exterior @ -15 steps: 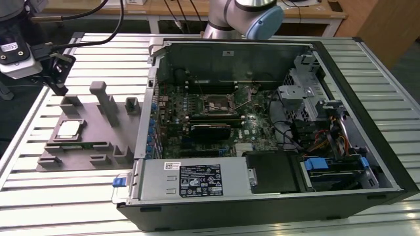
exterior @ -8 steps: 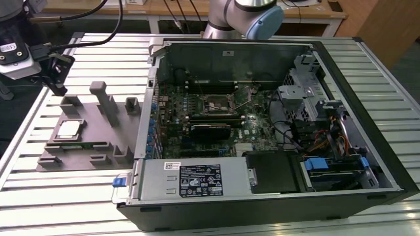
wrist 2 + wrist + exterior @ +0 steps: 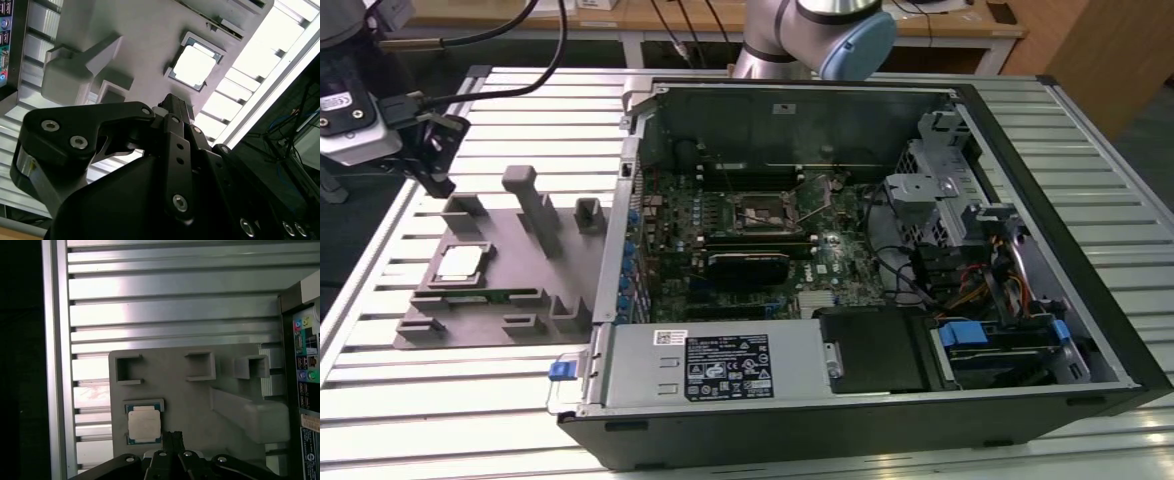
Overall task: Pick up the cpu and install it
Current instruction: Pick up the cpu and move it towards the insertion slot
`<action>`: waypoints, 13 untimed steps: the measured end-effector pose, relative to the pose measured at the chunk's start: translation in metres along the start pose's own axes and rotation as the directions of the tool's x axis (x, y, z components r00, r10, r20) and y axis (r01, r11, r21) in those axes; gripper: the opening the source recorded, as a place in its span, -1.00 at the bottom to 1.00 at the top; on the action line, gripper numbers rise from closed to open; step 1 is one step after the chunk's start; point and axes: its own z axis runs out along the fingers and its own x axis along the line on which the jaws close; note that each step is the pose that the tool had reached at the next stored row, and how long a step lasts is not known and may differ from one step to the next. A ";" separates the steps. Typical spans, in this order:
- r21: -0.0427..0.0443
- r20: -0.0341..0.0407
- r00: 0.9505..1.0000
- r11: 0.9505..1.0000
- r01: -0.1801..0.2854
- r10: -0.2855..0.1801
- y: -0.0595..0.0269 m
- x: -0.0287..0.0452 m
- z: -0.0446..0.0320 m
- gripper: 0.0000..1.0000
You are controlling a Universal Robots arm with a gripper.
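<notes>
The cpu (image 3: 460, 263), a silvery-white square chip with a thin green rim, lies flat in a recess of the grey holder plate (image 3: 500, 283) on the slatted table, at the exterior view's left. Both wrist views show the cpu (image 3: 195, 65) (image 3: 144, 424) from above. My gripper (image 3: 440, 183) hangs over the far end of the plate, above and behind the chip, touching nothing. Its black fingers (image 3: 172, 102) (image 3: 173, 436) are pressed together with nothing between them. The open motherboard socket (image 3: 767, 212) sits in the middle of the board inside the open computer case (image 3: 1067, 170).
Grey posts and brackets (image 3: 527, 205) stand up from the holder plate beside the chip. The case wall (image 3: 620, 230) rises just to the plate's right in the exterior view. The power supply (image 3: 707, 365), drive cage and cables (image 3: 961, 270) crowd the case. The table edge (image 3: 55, 365) is close by.
</notes>
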 end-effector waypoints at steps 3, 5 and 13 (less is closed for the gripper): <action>0.000 0.000 1.000 1.000 0.000 0.000 -0.0002 0.0012 0.0014 -0.79; 0.000 0.000 1.000 1.000 0.000 0.000 -0.0003 0.0022 0.0024 -0.79; 0.000 0.000 1.000 1.000 0.000 0.000 -0.0006 0.0049 0.0064 -0.79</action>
